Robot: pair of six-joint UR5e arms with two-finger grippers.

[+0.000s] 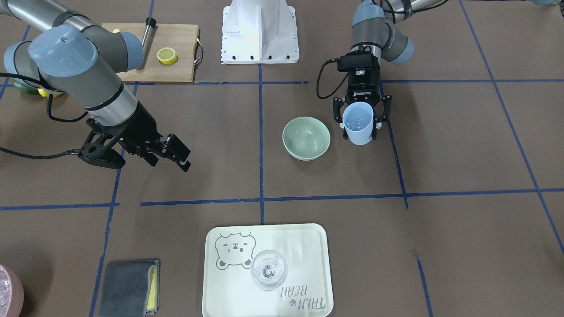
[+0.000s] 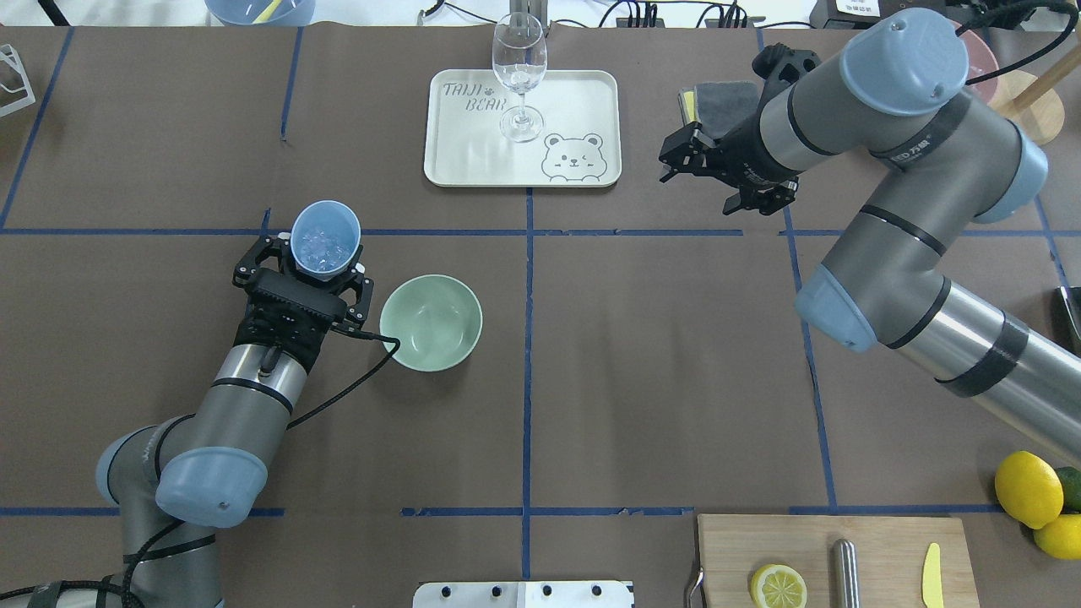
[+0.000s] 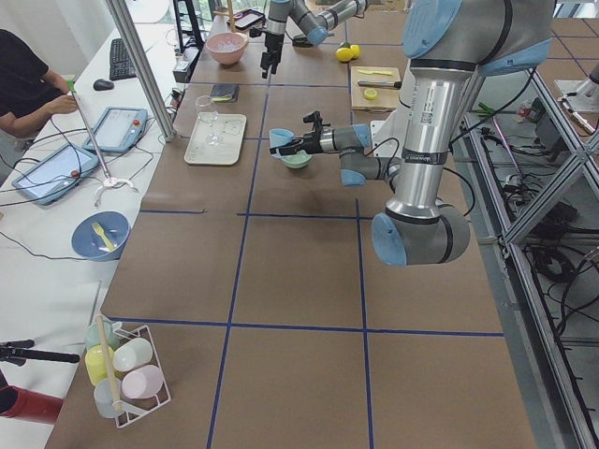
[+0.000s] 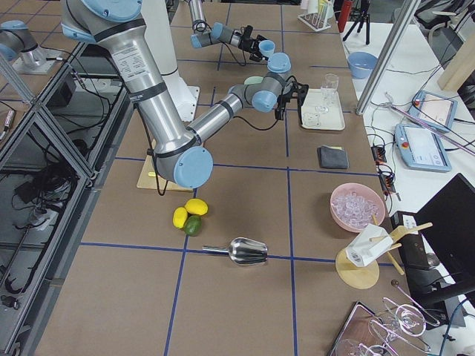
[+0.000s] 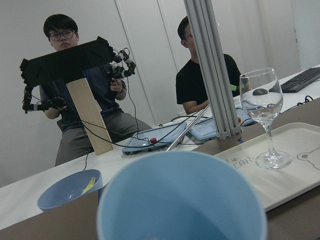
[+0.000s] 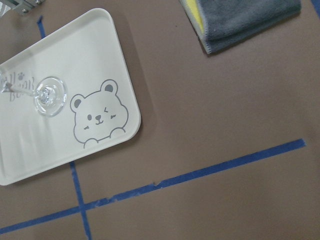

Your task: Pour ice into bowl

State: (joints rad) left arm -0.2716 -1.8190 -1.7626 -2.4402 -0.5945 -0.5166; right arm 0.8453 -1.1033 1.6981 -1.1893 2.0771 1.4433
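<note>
Left arm: the left gripper (image 2: 312, 263) is clenched around the light blue plastic cup (image 2: 325, 239), one finger on each side of its wall. The cup is held roughly upright with its mouth up.

Ice: the small clear ice cubes (image 2: 318, 245) lie in a heap inside the cup, so they sit between the left gripper's fingers and slightly forward of its body.

Bowl: the round pale mint-green bowl (image 2: 431, 323) stands on the brown table covering (image 2: 642, 355). It is just beside the left gripper, on the side towards the table centre, and apart from the cup.

Right arm: the right gripper (image 1: 188, 160) hangs above the table with its fingers spread and nothing between them, well apart from the bowl and cup.

Also on the table: a cream bear-print tray (image 2: 583, 93) carrying a clear stemmed wine glass (image 2: 519, 72), and a folded grey cloth (image 1: 130, 286).
</note>
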